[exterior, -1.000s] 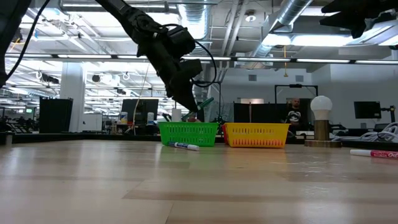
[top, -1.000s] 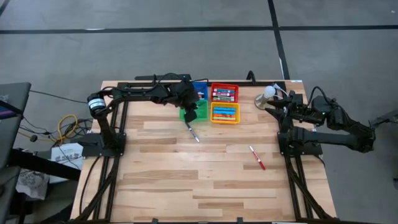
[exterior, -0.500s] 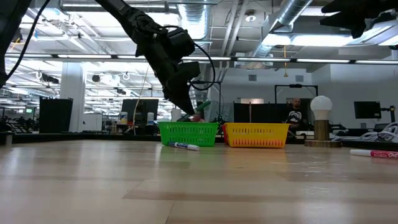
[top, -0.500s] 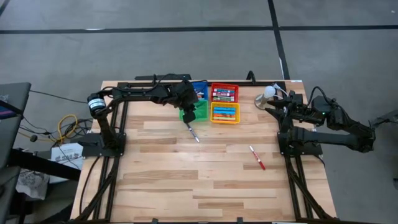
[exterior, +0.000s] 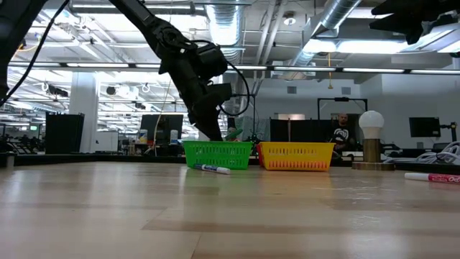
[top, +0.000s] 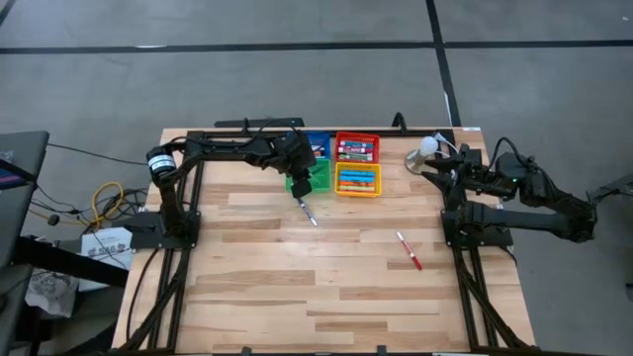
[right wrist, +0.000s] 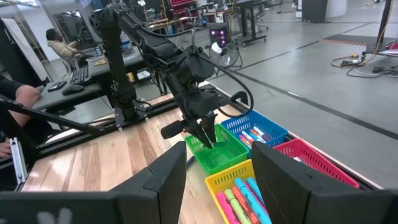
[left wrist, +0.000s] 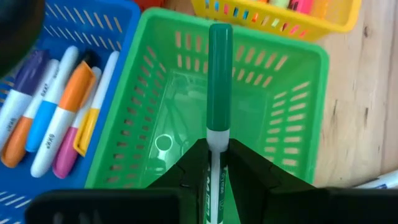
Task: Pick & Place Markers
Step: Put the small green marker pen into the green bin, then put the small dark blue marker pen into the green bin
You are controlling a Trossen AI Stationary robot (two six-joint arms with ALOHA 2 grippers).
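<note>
Left wrist view: left hand (left wrist: 217, 163) clamped on green marker (left wrist: 219, 93), held crosswise over green bin (left wrist: 311, 112).

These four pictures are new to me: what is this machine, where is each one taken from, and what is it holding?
Two dark robot arms work at a wooden table. One picture looks straight down, one looks level across the tabletop, and one sits on each arm's wrist. The left gripper hangs over the green bin, its jaws shut on a green marker that is held crosswise over the empty-looking bin. Beside it, the blue bin holds several markers. The yellow bin and red bin are filled too. Two markers lie loose on the table: a blue-capped one and a red one. The right gripper waits open at the table's right edge.
</note>
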